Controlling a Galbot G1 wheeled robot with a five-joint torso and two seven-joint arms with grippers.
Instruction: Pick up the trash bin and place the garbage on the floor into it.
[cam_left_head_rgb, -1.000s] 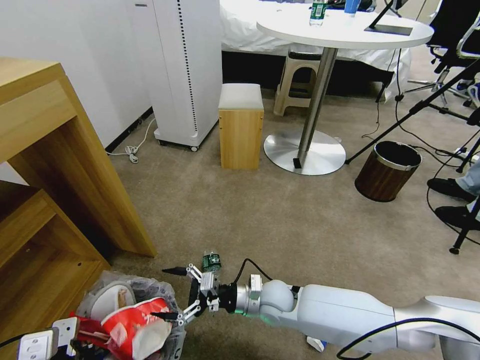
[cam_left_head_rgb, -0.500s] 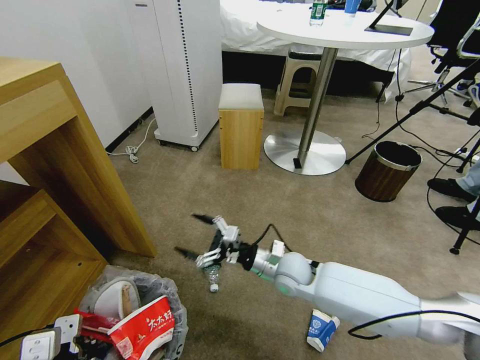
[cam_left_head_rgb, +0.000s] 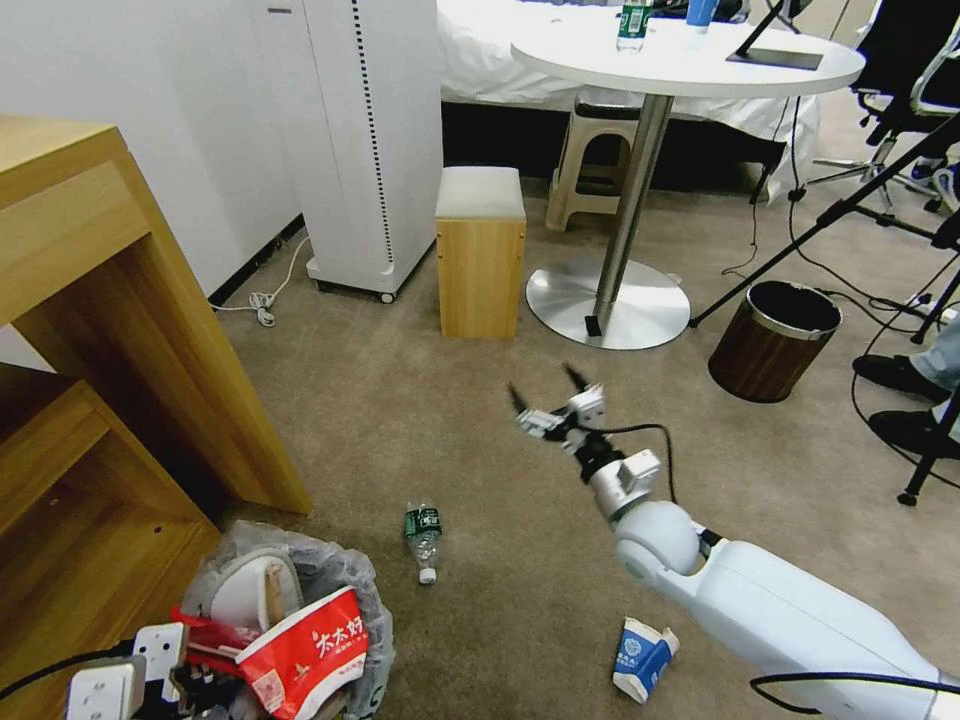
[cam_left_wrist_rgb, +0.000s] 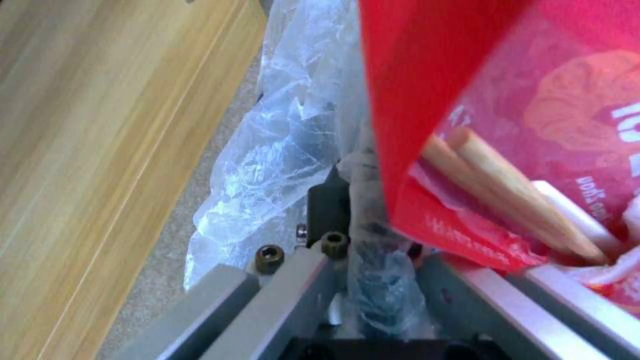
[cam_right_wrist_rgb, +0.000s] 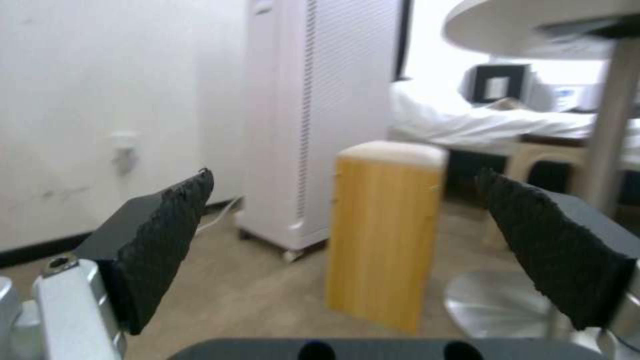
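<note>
The trash bin (cam_left_head_rgb: 340, 590), black with a crinkly plastic liner, sits at the lower left of the head view. It holds a white slipper (cam_left_head_rgb: 238, 600) and a red-white paper bowl (cam_left_head_rgb: 305, 655). My left gripper (cam_left_wrist_rgb: 363, 240) is shut on the bin's bag-covered rim (cam_left_wrist_rgb: 360, 165), beside red wrappers and wooden sticks (cam_left_wrist_rgb: 507, 195). On the beige floor (cam_left_head_rgb: 420, 410) lie a green-label bottle (cam_left_head_rgb: 423, 535) and a blue-white carton (cam_left_head_rgb: 640, 658). My right gripper (cam_left_head_rgb: 545, 385) hovers open above the carpet, right of and beyond the bottle, holding nothing; its black pads (cam_right_wrist_rgb: 167, 245) frame a wooden stool.
A wooden desk (cam_left_head_rgb: 150, 330) stands close on the left of the bin. Ahead are a white appliance (cam_left_head_rgb: 370, 140), a wooden stool (cam_left_head_rgb: 480, 250) and a round table's steel base (cam_left_head_rgb: 608, 300). A brown wood-grain bin (cam_left_head_rgb: 775, 340), tripod legs and a person's shoes (cam_left_head_rgb: 900, 375) are at the right.
My right arm has swung up and to the right, away from the trash bin's rim and past the bottle. Its gripper stays open. The carton has stayed in view.
</note>
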